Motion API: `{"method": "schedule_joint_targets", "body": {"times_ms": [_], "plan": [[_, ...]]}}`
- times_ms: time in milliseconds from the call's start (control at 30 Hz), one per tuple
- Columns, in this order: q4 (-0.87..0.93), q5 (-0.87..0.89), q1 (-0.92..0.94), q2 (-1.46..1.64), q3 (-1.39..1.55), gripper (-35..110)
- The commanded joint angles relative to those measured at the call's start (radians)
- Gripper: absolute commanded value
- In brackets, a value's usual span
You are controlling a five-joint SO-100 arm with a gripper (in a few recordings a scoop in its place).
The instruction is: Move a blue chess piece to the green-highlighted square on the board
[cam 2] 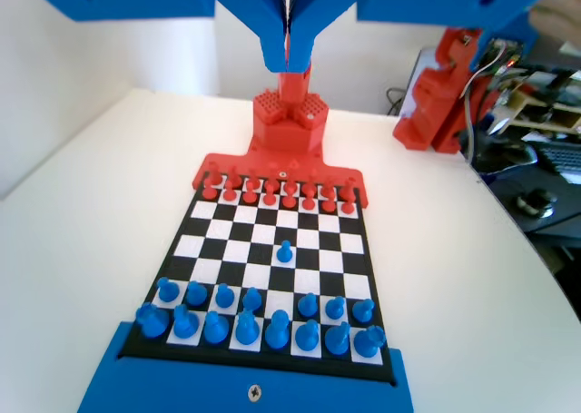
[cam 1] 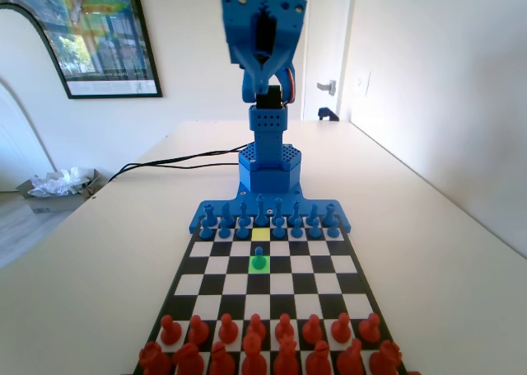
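A small blue pawn (cam 1: 259,260) stands upright on the lime-green square (cam 1: 259,264), two rows out from the blue back rows; in the wrist view the same pawn (cam 2: 284,250) stands alone mid-board. My gripper (cam 1: 264,72) is raised high above the blue arm's base, well clear of the board (cam 1: 188,284), with its jaws closed together and nothing between them. From the wrist camera the gripper (cam 2: 288,63) hangs at the top centre, jaws meeting in a thin line. A yellow square (cam 1: 260,235) sits empty in the blue pawn row.
Blue pawns (cam 1: 244,223) and taller blue pieces (cam 1: 226,212) line the far end in the fixed view. Red pieces (cam 1: 255,342) fill the two near rows. Black cables (cam 1: 177,159) run across the table at the left.
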Motion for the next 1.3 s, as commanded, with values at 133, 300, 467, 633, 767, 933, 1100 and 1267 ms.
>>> {"method": "schedule_joint_targets", "body": {"times_ms": [133, 300, 467, 633, 767, 933, 1100, 1267], "plan": [[0.078, -0.009, -0.044, 0.143, -0.038, 1], [0.089, -0.031, -0.054, 0.19, 0.012, 1], [0.018, -0.031, -0.046, 0.262, 0.101, 1], [0.003, -0.031, -0.038, 0.291, 0.114, 1], [-0.003, -0.028, -0.034, 0.31, 0.114, 1], [-0.005, -0.021, -0.028, 0.31, 0.115, 1], [-0.003, -0.018, -0.029, 0.31, 0.115, 1], [-0.003, -0.018, -0.029, 0.31, 0.115, 1]]}}
